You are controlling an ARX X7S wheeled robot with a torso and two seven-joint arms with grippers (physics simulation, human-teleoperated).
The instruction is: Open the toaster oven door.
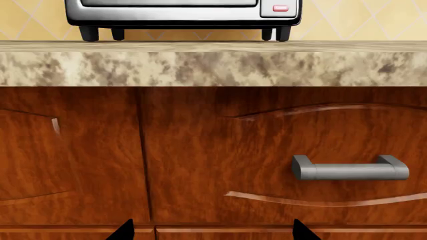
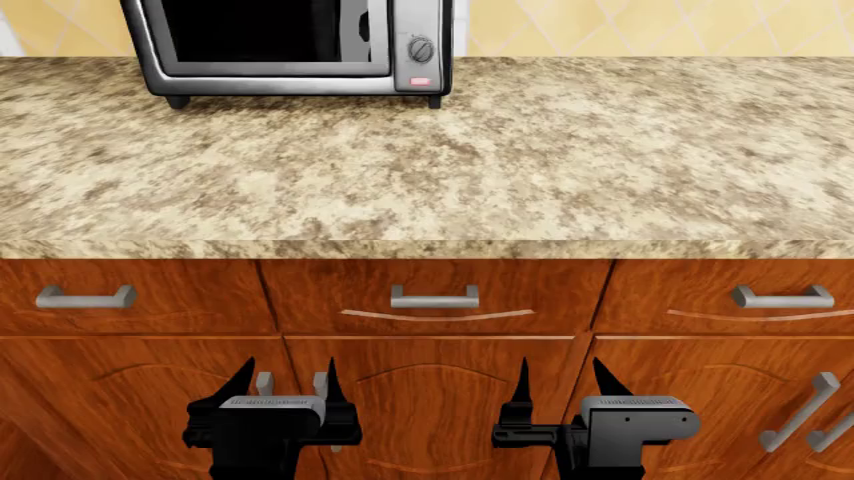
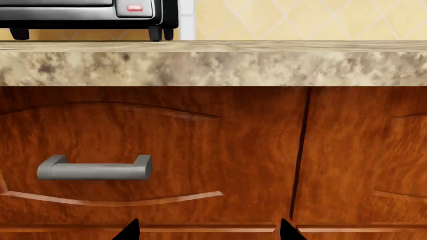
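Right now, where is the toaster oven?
In the head view the oven stands at the far left of the counter, against the tiled wall, well above and beyond both tools.

I record the toaster oven (image 2: 287, 50) at my eleven o'clock as silver-grey steel with a dark glass toaster oven door (image 2: 260, 35), black feet and a small red button (image 2: 419, 82). The countertop (image 2: 534, 160) is mottled beige and brown granite; the wall (image 2: 641, 25) at twelve o'clock is yellow with a diamond pattern. The drawers (image 2: 434, 297) are reddish-brown grained wood with grey bar handles (image 2: 434, 298), and my left gripper (image 2: 287, 400) and right gripper (image 2: 561, 400) are black.
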